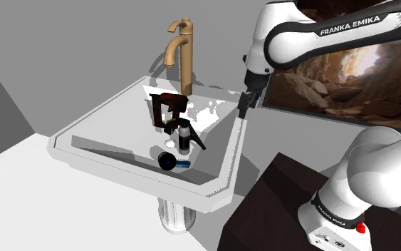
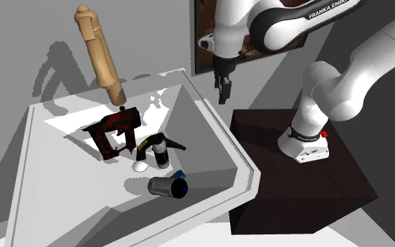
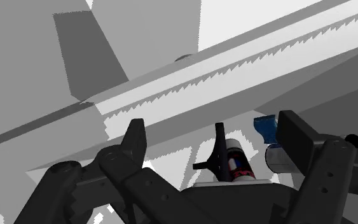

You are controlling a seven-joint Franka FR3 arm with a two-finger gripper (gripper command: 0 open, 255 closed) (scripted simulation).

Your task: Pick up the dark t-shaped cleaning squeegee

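Observation:
The dark T-shaped squeegee [image 1: 175, 127] [image 2: 171, 143] lies in the white sink basin, leaning against a black bottle with a label [image 1: 184, 142] [image 2: 162, 157]. In the wrist view the squeegee [image 3: 219, 149] shows between the fingers but well beyond them, with the bottle [image 3: 238, 164] just behind it. My black gripper [image 1: 243, 107] [image 2: 224, 91] [image 3: 215, 137] hangs open above the sink's rim on the stand's side, apart from the squeegee and holding nothing.
A tan faucet [image 1: 179, 53] [image 2: 99, 52] rises at the sink's back. A dark red tool [image 1: 167, 107] [image 2: 115, 133] and a dark can with a blue end [image 1: 169, 162] [image 2: 168, 187] lie near the squeegee. The sink's inner walls slope steeply. A dark stand [image 2: 308, 189] adjoins it.

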